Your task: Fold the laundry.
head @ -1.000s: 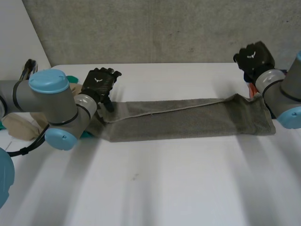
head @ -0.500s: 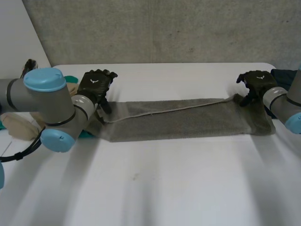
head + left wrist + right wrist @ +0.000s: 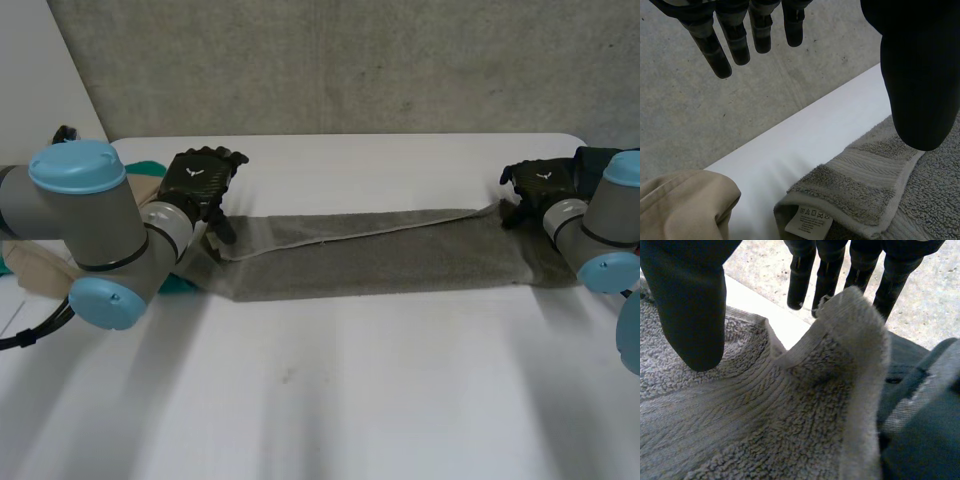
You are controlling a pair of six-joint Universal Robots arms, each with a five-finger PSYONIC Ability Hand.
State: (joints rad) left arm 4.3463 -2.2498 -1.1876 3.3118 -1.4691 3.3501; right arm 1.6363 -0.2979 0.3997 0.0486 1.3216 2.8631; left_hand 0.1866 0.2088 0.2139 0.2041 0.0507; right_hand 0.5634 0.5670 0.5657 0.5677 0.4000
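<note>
Lengthwise across the white table [image 3: 330, 400] lies a long grey terry towel [image 3: 400, 255], folded double. The left hand [image 3: 200, 180] is at its far left corner, fingers [image 3: 735, 45] straight and spread. The right hand [image 3: 540, 185] straddles the raised far right corner, thumb wide of the straight fingers [image 3: 827, 277].

towel [image 3: 400, 255], L end: near corner behind left arm [image 3: 90, 220].
towel, R end: partly behind right arm [image 3: 600, 225].
care label [image 3: 807, 220]: print too small to read.
beige garment [image 3: 680, 205]: cut by frame edge.
teal cloth [image 3: 140, 167]: mostly behind left arm, kind unclear.
dark garment [image 3: 920, 415]: cut by edge, kind unclear.
</note>
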